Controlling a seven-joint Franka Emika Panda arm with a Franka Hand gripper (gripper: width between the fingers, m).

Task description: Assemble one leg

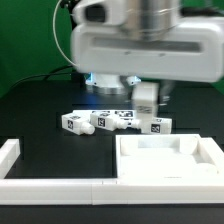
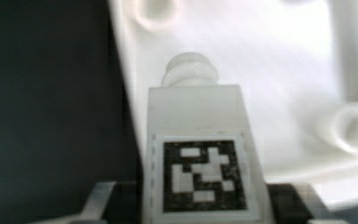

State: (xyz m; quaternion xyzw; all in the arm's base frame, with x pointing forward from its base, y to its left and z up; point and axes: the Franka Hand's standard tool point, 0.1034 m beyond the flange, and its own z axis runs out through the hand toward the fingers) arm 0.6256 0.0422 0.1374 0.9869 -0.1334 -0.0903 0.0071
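Observation:
My gripper is shut on a white leg and holds it above the black table, behind the large white square panel. In the wrist view the held leg points away from the camera, tag sticker up, its round peg over the white panel; my fingers press on both its sides. Three more legs lie in a row on the table: one at the exterior view's left, one in the middle, one to the right.
A long white U-shaped border rail runs along the front edge and up the exterior view's left and right. The marker board lies behind the legs under the arm. A dark cable hangs at the back left.

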